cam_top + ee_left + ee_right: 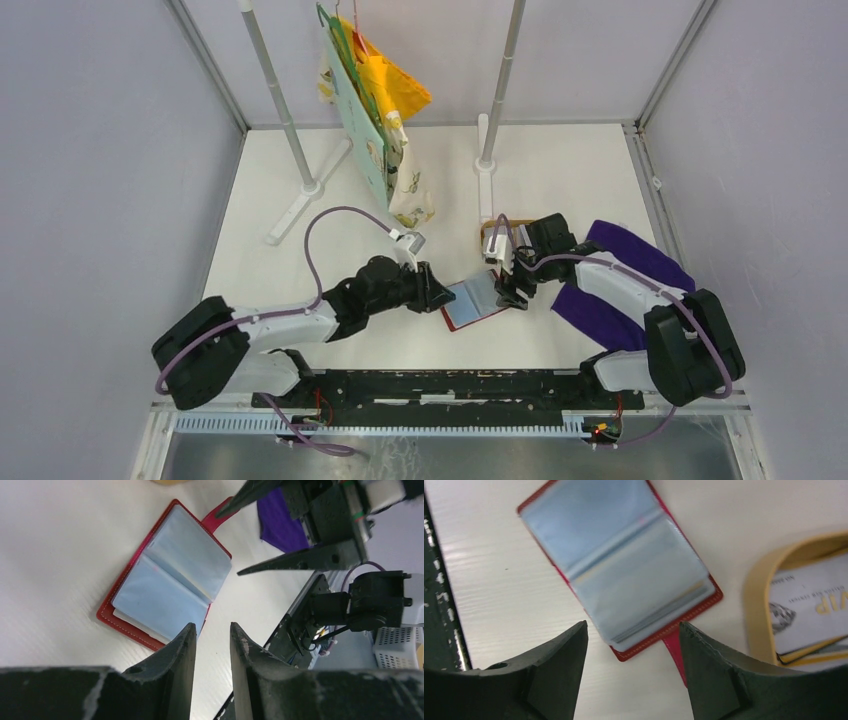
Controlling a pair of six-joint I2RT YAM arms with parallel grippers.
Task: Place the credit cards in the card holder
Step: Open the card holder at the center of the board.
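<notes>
Right pincer [633, 627] wide open, empty, over the card holder [624, 565] lying open on the table [560, 190]; left pincer [212, 627] narrow, empty. Best to pin a cover flat, then grab credit cards [809, 605] from tray [758, 605].

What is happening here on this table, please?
Two robot arms work at a dark-red folding card holder, which lies open on the white table, clear pockets facing up. The left gripper and the right gripper are at either side of it, the left mostly shut, the right open, both holding nothing. Pale printed credit cards lie in the pale wooden tray beside it.
</notes>
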